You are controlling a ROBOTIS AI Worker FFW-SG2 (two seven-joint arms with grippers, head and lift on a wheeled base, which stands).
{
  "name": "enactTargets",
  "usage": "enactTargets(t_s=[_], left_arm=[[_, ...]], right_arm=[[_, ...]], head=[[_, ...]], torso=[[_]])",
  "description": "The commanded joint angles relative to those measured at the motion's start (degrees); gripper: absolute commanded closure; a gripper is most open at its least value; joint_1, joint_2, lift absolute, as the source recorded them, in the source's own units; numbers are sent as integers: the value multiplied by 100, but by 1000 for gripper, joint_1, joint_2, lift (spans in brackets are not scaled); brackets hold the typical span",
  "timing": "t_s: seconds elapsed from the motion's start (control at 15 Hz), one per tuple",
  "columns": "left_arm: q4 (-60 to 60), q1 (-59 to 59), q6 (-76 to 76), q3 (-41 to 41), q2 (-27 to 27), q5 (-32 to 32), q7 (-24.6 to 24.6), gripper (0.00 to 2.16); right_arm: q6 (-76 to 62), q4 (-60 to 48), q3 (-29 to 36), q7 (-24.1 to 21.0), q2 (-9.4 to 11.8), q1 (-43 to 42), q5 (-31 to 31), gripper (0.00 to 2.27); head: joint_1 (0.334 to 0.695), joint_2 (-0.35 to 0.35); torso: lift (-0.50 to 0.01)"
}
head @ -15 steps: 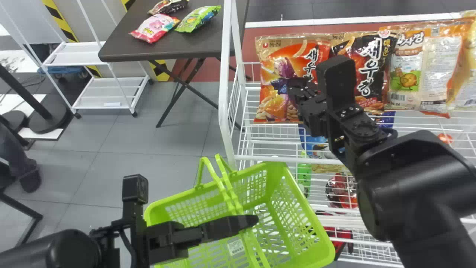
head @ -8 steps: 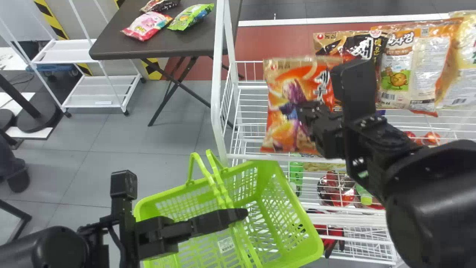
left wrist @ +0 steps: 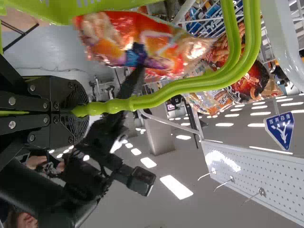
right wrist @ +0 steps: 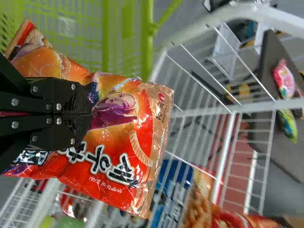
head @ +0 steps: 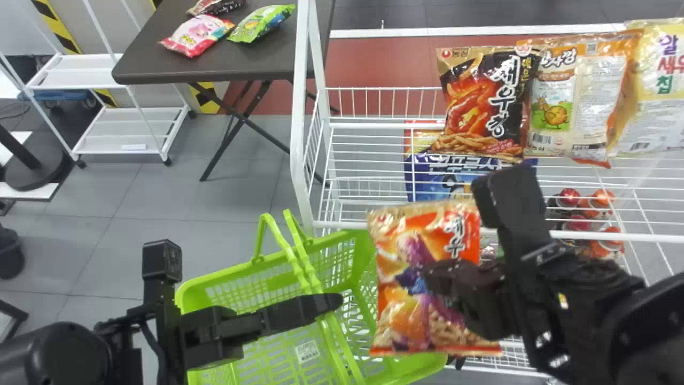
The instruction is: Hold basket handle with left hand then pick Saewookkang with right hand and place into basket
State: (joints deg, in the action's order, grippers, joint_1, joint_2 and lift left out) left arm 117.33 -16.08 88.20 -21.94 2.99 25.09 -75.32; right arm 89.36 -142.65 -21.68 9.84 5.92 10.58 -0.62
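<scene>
Over the right part of the green basket (head: 243, 272) hangs the orange Saewookkang bag (head: 395, 315), in front of the rack, with my right gripper (head: 435, 278) holding it by the middle. In the right wrist view the right gripper (right wrist: 90, 111) is shut on the bag (right wrist: 114, 156), whose print faces the camera. My left gripper (head: 334, 302) lies across the basket at the handles. The left wrist view has the left gripper (left wrist: 78, 110) shut on the green handle (left wrist: 156, 97), with the bag (left wrist: 156, 42) beyond it.
The white wire rack (head: 374, 187) stands behind and right of the basket, bearing a black-and-orange snack bag (head: 481, 101) and other bags. A dark table (head: 155, 59) with snack bags and a white cart (head: 128, 131) stand at the back left.
My right gripper has carried the orange bag off the rack's top, down and toward the basket. The left gripper stays on the handle; the whole head view has slid slightly left.
</scene>
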Motion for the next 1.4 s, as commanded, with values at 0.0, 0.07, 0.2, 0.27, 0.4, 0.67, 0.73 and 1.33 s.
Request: enactTargets(t_s=[0.0, 0.07, 0.2, 0.27, 0.4, 0.67, 0.73, 1.33], left_arm=[[0, 0, 183, 23, -1, 13, 0, 2155], [0, -9, 183, 23, -1, 13, 0, 2155], [9, -27, 183, 32, -1, 22, 0, 2155], [9, -35, 183, 23, -1, 31, 0, 2155], [9, -44, 183, -3, -1, 31, 0, 2155], [0, -35, 183, 14, -1, 48, 0, 2155], [0, -35, 183, 14, -1, 48, 0, 2155], [-18, -27, 183, 41, -1, 48, -9, 2155]], right_arm=[[-11, 9, -399, -8, 6, 58, 0, 2253], [-204, 123, -548, -8, -3, 58, -9, 2253], [-432, 413, -733, -43, -64, -12, -53, 2243], [-415, 510, -759, -105, -73, -30, -167, 1939], [-608, 651, -759, -140, -73, -30, -167, 39], [-2050, 932, -302, -122, -47, 146, -475, 56], [-2700, 1028, -135, -87, -20, 234, -527, 60], [-7727, 2575, 1561, -26, 182, 911, -703, 87]], head=[[695, 131], [695, 145], [695, 186], [695, 223], [695, 249], [695, 261], [695, 257], [695, 49]], torso=[[-13], [-13], [-13], [-13], [-13], [-13], [-13], [-13]])
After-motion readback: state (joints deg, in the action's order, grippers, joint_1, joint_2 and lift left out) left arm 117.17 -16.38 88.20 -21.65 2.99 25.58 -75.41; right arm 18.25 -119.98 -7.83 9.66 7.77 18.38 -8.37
